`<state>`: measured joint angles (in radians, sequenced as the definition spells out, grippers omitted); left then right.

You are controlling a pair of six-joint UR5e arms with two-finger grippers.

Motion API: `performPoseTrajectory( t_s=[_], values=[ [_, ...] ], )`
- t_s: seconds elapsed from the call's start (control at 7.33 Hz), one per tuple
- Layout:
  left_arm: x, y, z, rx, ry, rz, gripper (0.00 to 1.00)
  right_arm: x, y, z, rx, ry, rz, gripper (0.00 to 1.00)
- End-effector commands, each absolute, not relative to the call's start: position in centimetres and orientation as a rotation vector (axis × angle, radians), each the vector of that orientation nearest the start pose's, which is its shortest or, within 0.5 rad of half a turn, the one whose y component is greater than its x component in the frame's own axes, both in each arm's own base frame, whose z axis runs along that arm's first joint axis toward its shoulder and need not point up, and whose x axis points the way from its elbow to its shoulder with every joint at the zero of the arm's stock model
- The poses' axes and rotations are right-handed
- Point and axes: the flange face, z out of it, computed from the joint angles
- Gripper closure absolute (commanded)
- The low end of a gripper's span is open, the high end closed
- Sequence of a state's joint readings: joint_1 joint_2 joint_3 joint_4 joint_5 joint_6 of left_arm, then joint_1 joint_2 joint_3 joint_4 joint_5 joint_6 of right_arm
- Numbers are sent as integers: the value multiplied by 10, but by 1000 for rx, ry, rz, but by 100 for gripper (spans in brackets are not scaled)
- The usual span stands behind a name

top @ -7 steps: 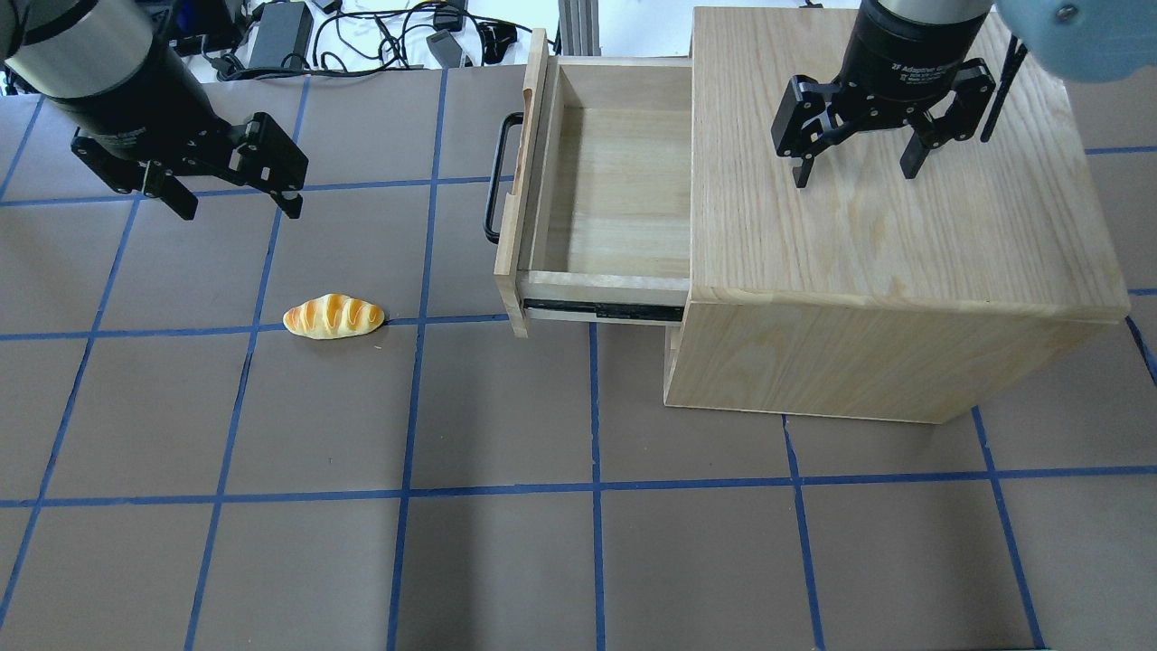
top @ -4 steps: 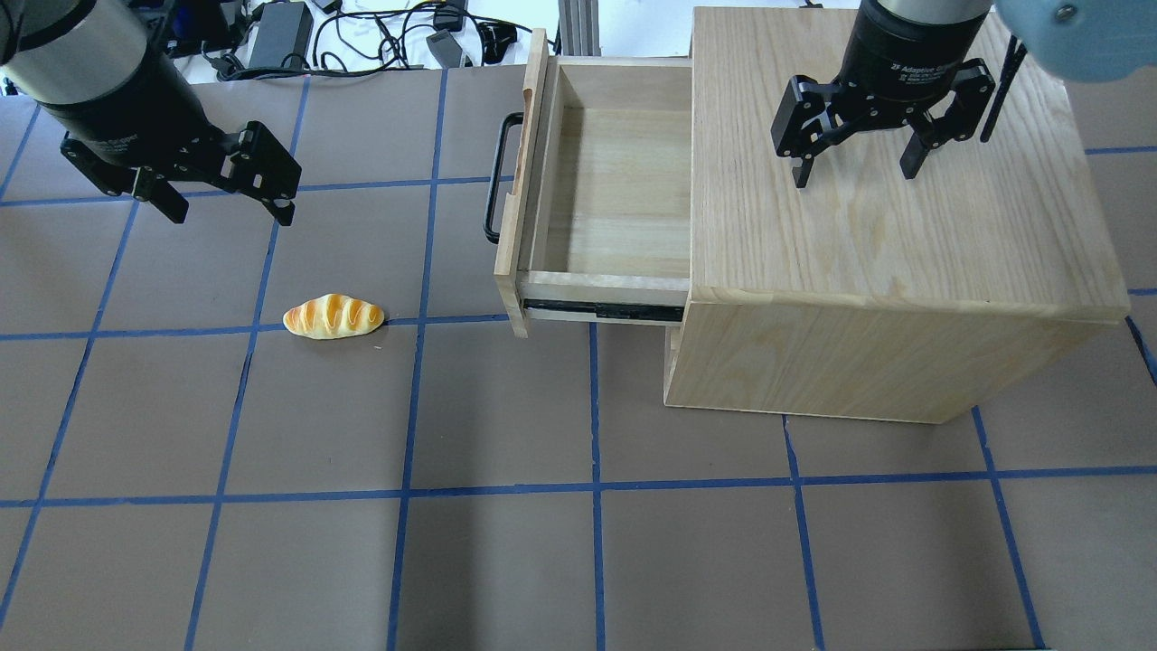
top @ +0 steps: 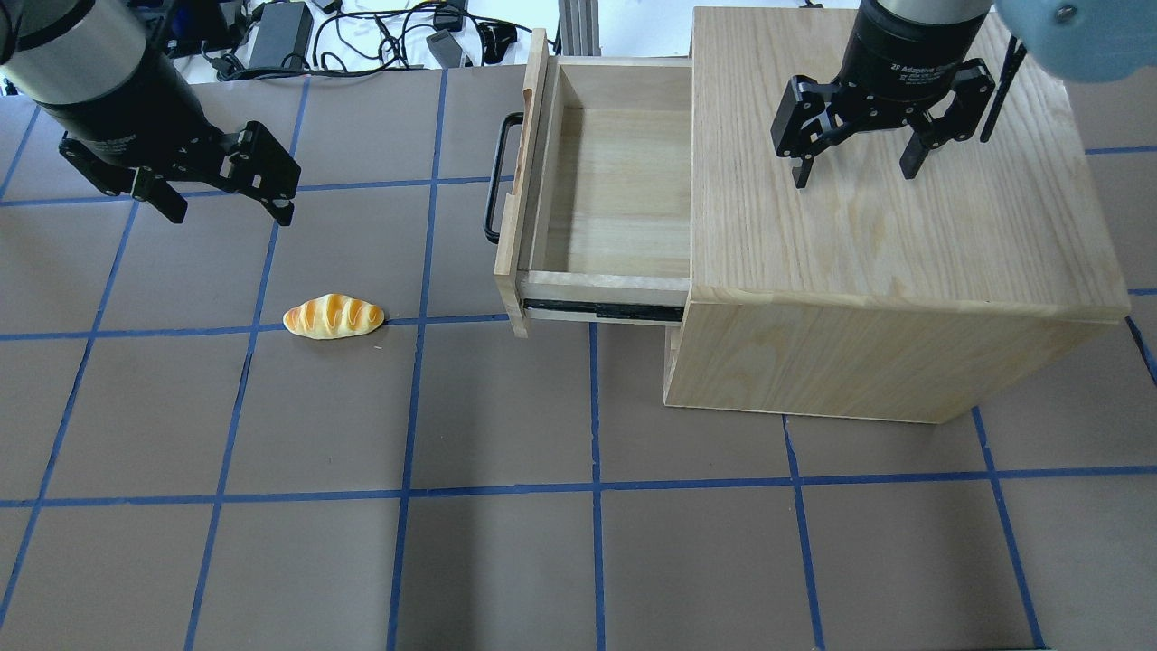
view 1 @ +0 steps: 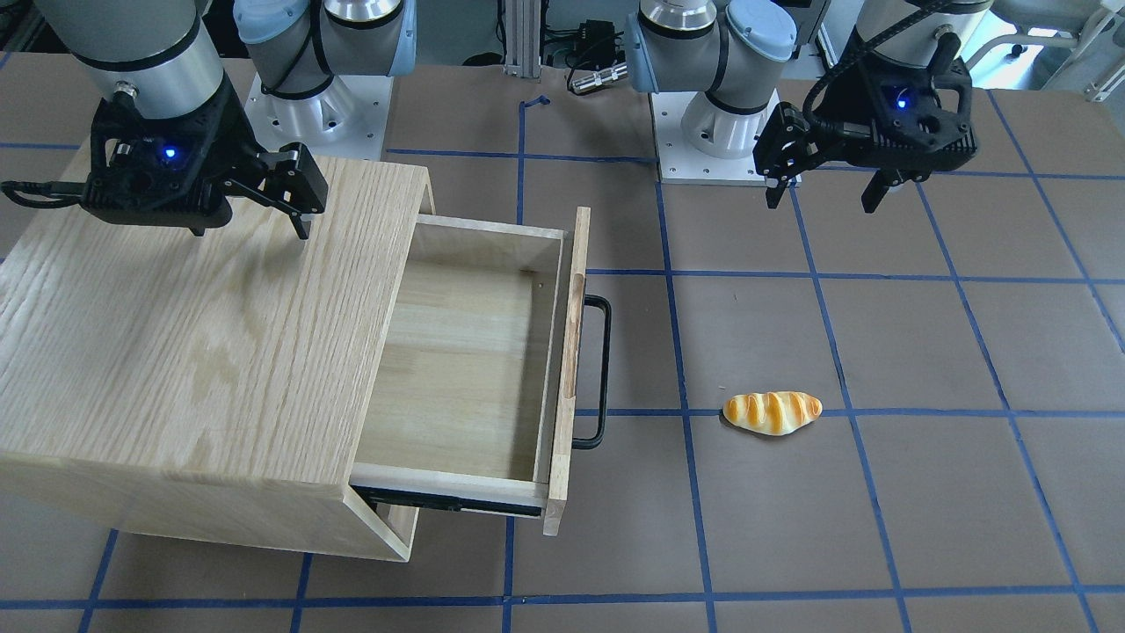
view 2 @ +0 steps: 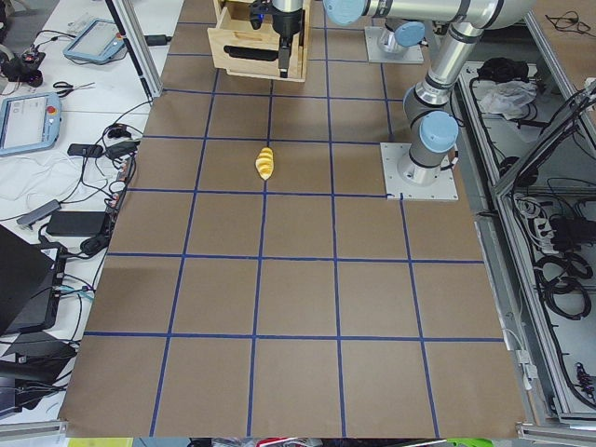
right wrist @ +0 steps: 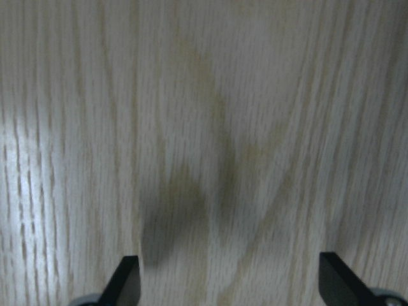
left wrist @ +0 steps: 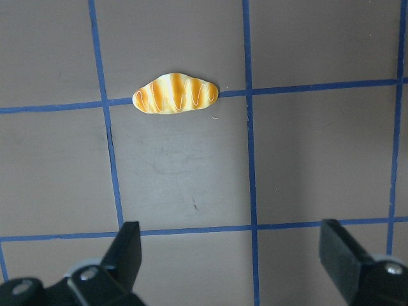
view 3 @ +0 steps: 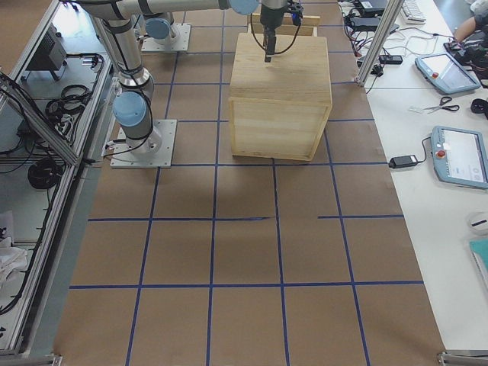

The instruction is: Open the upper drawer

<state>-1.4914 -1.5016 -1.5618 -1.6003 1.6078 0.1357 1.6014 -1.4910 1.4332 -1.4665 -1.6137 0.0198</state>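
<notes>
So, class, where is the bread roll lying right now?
In the overhead view the bread roll lies on a blue tape line, left of the open upper drawer, clear of the left gripper.

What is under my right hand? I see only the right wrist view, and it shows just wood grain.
Observer: The right hand hangs open above the cabinet top and holds nothing.
Operator: Is the upper drawer open?
Observer: Yes. The upper drawer is pulled far out, and it is empty inside.
Operator: Where is the left hand?
Observer: The left hand is open over the table, apart from the drawer handle, with a bread roll lying nearby.
</notes>
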Motion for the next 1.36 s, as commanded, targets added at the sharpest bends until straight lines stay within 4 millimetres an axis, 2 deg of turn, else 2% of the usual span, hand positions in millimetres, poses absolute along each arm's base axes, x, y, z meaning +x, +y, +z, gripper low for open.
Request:
performPoseTrajectory(
  t_s=[0.0,0.27,0.41,0.68,1.09,1.23],
  values=[
    [-93,-474,523,73,3101,-73,0,145,-516,505,-19,3185,72,0],
    [-95,-481,520,-5,3110,-64,0,145,-516,505,-19,3185,72,0],
    [-101,-484,513,-81,3116,-44,0,145,-516,504,-19,3185,74,0],
    [-115,-482,514,-132,3114,-51,0,144,-516,505,-16,3185,72,0],
    [-120,-476,517,-118,3116,-60,0,145,-516,505,-19,3185,72,0],
    [-120,-479,514,-118,3118,-58,0,145,-516,505,-19,3185,72,0]
  ],
)
